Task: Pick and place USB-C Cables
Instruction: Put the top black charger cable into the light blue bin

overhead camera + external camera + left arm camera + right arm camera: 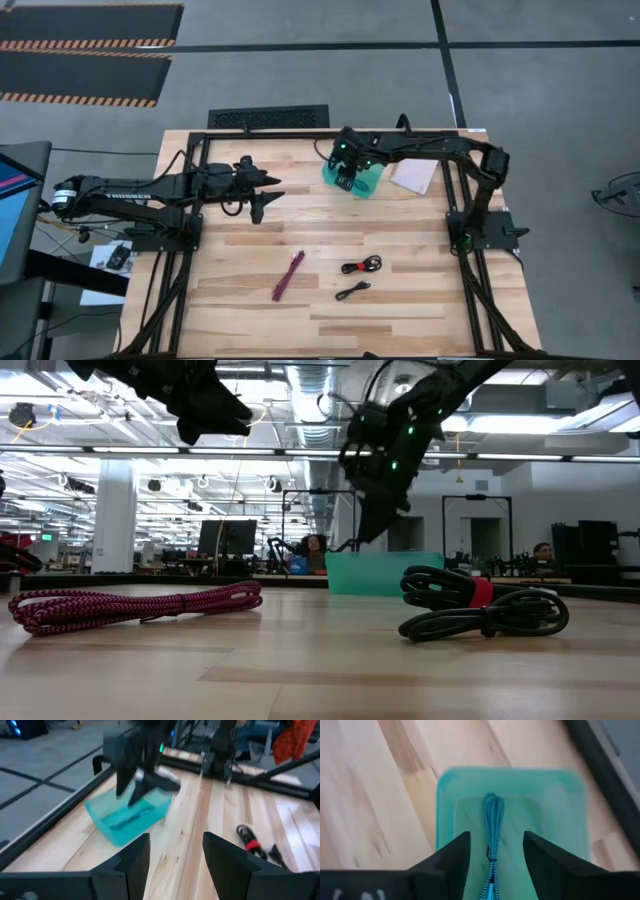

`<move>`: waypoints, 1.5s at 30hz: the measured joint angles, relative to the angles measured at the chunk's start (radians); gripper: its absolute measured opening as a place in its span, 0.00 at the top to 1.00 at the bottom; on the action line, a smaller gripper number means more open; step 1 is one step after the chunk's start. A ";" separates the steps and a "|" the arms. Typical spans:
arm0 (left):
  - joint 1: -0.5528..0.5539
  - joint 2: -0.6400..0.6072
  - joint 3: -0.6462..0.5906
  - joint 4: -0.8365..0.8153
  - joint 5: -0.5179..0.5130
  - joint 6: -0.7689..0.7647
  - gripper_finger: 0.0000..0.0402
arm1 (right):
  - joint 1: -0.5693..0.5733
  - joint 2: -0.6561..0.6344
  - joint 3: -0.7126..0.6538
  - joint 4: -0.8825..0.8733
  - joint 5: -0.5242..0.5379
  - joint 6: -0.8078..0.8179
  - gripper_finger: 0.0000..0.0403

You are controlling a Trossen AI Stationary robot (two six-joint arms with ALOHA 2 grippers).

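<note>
The light blue cable (493, 827) lies lengthwise on the floor of the teal tray (560, 795). My right gripper (493, 865) hovers open just above it, one finger on each side, touching nothing; the high view shows this gripper (347, 180) over the tray (366, 186). The magenta cable (288, 275), the black cable with the red band (360, 266) and the all-black cable (352, 291) lie flat on the table's near middle. My left gripper (268, 196) waits open in the air left of the tray; its wrist view shows its gap (175, 862).
A pale pink packet (413, 176) lies flat just right of the tray. The dark frame rails (455, 215) run along the table's sides and far edge. In the low view the magenta cable (130, 605) and the red-banded black cable (480, 600) lie in front of the tray (385, 572).
</note>
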 joint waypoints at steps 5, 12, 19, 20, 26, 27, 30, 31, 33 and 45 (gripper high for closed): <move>0.000 0.000 0.000 -0.084 0.001 -0.022 0.58 | 0.000 -0.121 0.000 -0.008 0.000 0.012 0.47; 0.000 0.000 0.000 -0.190 0.037 -0.084 0.58 | 0.009 -0.340 0.000 -0.081 0.000 0.068 0.49; -0.057 0.013 0.000 -0.184 0.035 -0.135 0.58 | 0.083 -0.530 0.001 -0.121 0.001 0.186 0.50; -0.069 0.019 0.001 -0.174 0.024 -0.139 0.58 | 0.102 -0.549 0.001 -0.121 0.001 0.194 0.50; -0.123 0.046 0.000 -0.162 -0.019 -0.143 0.58 | 0.217 -0.614 0.001 -0.125 0.001 0.214 0.51; -0.126 0.047 0.000 -0.153 -0.019 -0.143 0.58 | 0.235 -0.622 0.001 -0.123 0.001 0.215 0.51; -0.133 0.066 0.001 -0.106 -0.010 -0.140 0.58 | 0.284 -0.645 0.001 -0.130 0.001 0.235 0.52; -0.134 0.077 0.000 -0.088 -0.005 -0.131 0.58 | 0.301 -0.652 0.001 -0.129 0.001 0.242 0.52; -0.136 0.112 0.001 -0.011 0.004 -0.118 0.58 | 0.331 -0.669 0.001 -0.134 0.001 0.269 0.52; -0.173 0.507 0.000 0.529 0.082 -0.089 0.58 | 0.488 -0.673 0.000 -0.258 0.060 0.440 0.54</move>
